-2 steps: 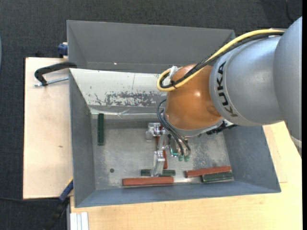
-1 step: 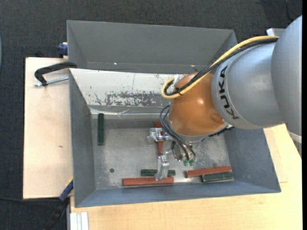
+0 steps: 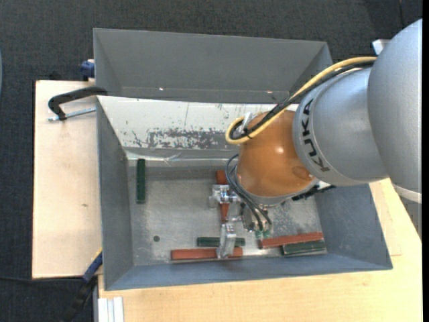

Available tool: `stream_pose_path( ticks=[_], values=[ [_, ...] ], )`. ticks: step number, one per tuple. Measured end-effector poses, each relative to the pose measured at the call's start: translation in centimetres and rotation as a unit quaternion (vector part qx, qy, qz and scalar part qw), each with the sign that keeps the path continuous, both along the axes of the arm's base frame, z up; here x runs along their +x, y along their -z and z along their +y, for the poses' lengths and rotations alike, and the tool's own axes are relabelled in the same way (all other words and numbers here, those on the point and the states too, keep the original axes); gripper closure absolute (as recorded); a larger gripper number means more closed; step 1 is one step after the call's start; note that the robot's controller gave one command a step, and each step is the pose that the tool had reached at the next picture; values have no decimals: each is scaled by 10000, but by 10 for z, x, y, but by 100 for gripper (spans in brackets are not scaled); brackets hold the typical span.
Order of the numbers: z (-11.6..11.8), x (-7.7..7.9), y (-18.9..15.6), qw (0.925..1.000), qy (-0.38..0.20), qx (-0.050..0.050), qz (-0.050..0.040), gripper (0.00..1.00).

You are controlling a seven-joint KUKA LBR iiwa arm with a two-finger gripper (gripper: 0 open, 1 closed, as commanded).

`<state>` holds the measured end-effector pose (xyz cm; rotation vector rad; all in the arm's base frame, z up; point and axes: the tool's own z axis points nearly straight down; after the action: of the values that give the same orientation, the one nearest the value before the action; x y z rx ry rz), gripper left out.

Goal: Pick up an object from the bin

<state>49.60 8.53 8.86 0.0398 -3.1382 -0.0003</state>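
Gripper (image 3: 226, 245) is hanging low by the bin's (image 3: 114, 200) front edge, right over a red-brown bar (image 3: 194, 253) lying beside a dark green bar (image 3: 209, 241). Spread or pinching, can't tell. Nothing looks lifted yet.

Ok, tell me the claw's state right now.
Claw: open or shut cannot be told; it is low over a red-brown bar and a dark green bar by the near wall of the bin.

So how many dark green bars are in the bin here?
3. A green bar by the left wall; a second green bar near the front, mid-bin; a third green bar front right, beside a red bar. The arm may hide more.
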Motion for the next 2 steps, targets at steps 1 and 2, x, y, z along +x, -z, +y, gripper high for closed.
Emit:
stream_pose_path(
  ticks=[1, 2],
  values=[
    [3, 0, 1, 9999, 166, 0, -13, 0],
    [6, 20, -28, 9999, 103, 7, -24, 0]
  ],
)
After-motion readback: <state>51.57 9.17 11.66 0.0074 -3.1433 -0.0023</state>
